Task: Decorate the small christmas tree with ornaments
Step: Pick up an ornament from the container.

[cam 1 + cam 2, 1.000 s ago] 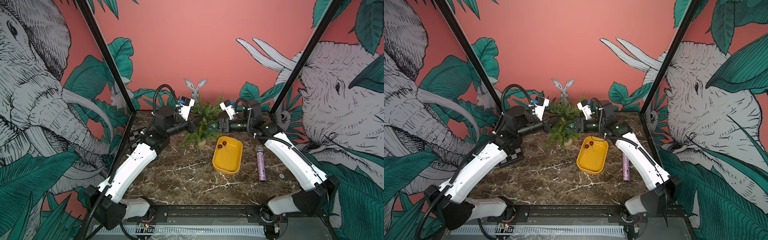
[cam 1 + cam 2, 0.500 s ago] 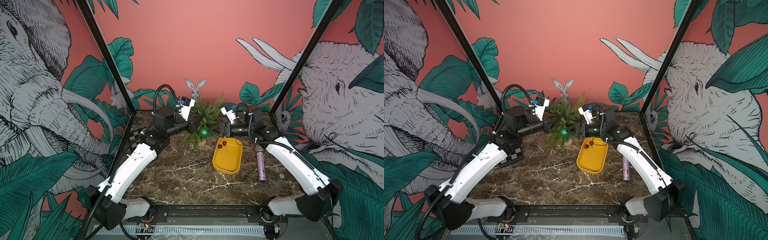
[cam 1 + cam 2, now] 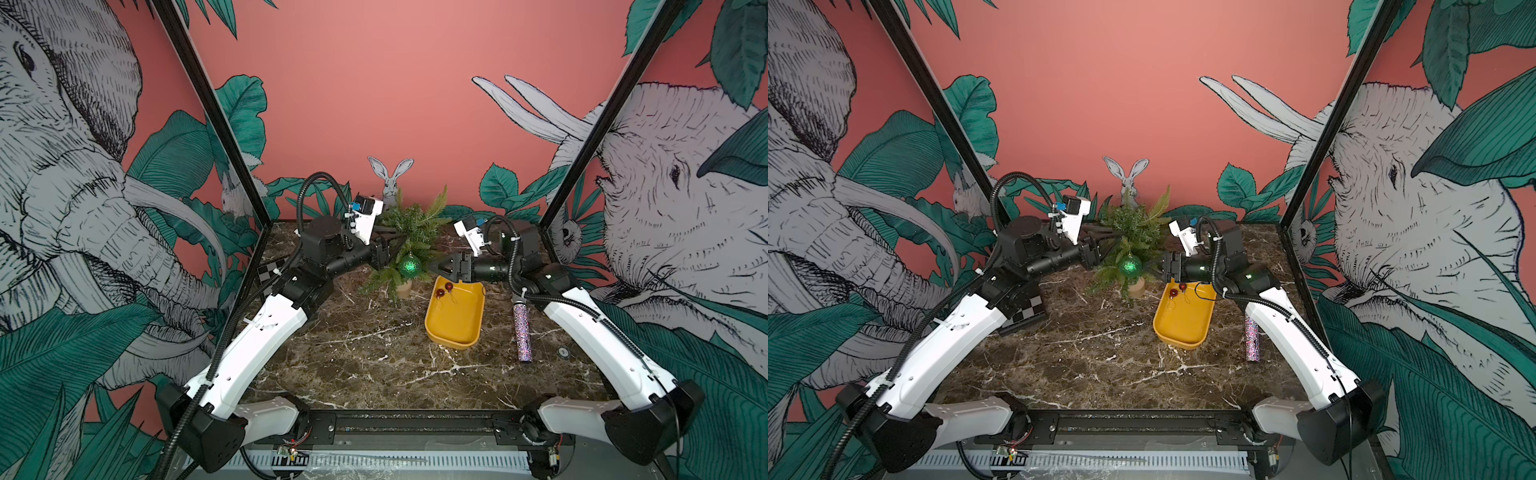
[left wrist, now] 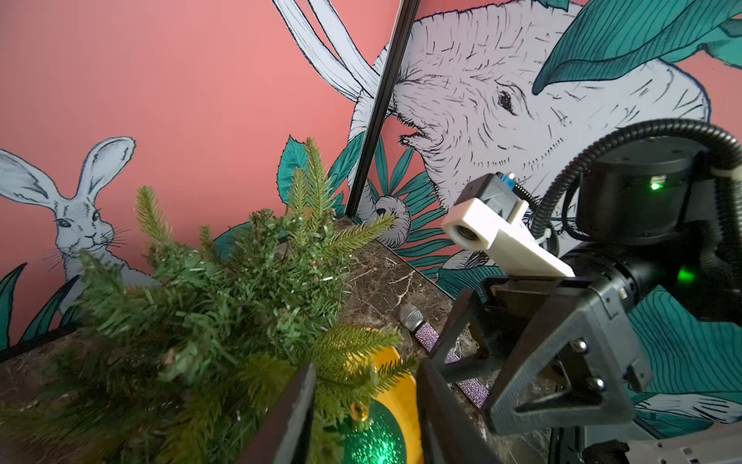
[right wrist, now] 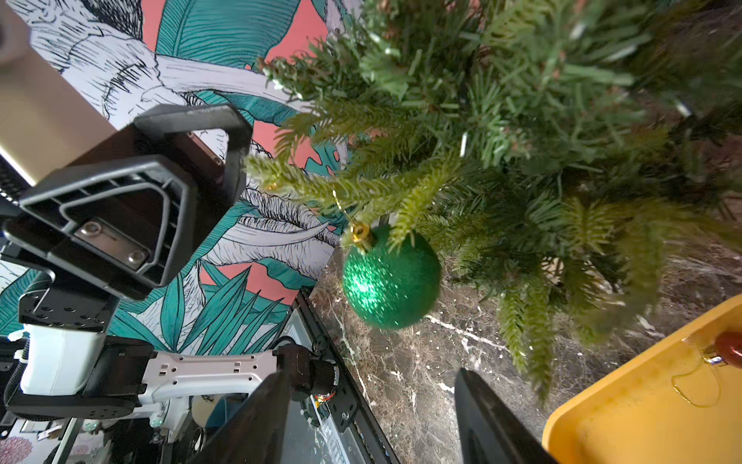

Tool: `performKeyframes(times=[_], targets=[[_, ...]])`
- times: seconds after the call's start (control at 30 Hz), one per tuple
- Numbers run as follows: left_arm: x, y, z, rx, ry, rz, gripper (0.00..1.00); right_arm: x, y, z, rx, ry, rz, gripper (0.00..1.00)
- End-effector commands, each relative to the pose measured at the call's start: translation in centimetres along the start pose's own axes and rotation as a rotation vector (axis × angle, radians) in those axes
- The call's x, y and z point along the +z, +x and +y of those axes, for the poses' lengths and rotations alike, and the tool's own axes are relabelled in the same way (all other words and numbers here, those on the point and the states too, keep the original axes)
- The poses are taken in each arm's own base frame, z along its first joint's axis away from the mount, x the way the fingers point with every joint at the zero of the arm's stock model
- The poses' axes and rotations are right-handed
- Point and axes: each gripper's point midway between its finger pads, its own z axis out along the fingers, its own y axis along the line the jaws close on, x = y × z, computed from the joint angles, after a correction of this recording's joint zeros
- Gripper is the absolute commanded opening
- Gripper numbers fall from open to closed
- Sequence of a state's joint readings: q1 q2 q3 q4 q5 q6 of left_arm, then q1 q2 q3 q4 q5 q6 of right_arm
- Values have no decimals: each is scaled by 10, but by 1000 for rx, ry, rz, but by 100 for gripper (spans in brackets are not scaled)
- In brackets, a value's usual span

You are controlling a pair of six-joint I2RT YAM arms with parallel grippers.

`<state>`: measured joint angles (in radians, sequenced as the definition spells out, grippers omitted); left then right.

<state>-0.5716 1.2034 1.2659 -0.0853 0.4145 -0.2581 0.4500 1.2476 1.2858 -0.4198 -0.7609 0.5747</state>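
Observation:
The small christmas tree (image 3: 413, 232) stands in a tan pot (image 3: 404, 288) at the back of the marble table. A glittery green ornament (image 3: 410, 266) (image 3: 1130, 266) hangs by its loop from a low front branch (image 5: 361, 189), touched by neither gripper. My left gripper (image 3: 399, 245) (image 4: 365, 385) is open, its jaws standing either side of that branch just above the ball (image 4: 373, 442). My right gripper (image 3: 434, 268) (image 5: 371, 373) is open and empty, just right of the ball (image 5: 391, 277). Two small red ornaments (image 3: 449, 286) (image 3: 439, 294) lie in the yellow tray (image 3: 455, 328).
A glittery purple microphone-shaped stick (image 3: 521, 332) lies right of the tray, beside my right arm. A checkerboard card (image 3: 268, 272) leans at the left wall. Painted walls close in the back and both sides. Bare marble (image 3: 374, 353) spreads in front.
The right gripper has let go of the green ornament and drawn back to the right. The ball now hangs on the branch. The left gripper has opened.

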Motion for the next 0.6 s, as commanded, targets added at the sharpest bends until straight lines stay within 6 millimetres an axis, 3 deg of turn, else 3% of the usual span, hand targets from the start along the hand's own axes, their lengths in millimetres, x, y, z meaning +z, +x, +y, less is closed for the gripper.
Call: performKeyframes(times=[0.0, 0.33, 0.57], targets=[[-15, -3, -5, 11, -17, -28, 49, -12, -4, -1, -9, 8, -49, 66], [-38, 26, -1, -23, -67, 2, 55, -27, 13, -47, 82, 151, -78, 60], [-52, 66, 10, -74, -118, 53, 56, -25, 26, -92, 133, 294, -81, 55]])
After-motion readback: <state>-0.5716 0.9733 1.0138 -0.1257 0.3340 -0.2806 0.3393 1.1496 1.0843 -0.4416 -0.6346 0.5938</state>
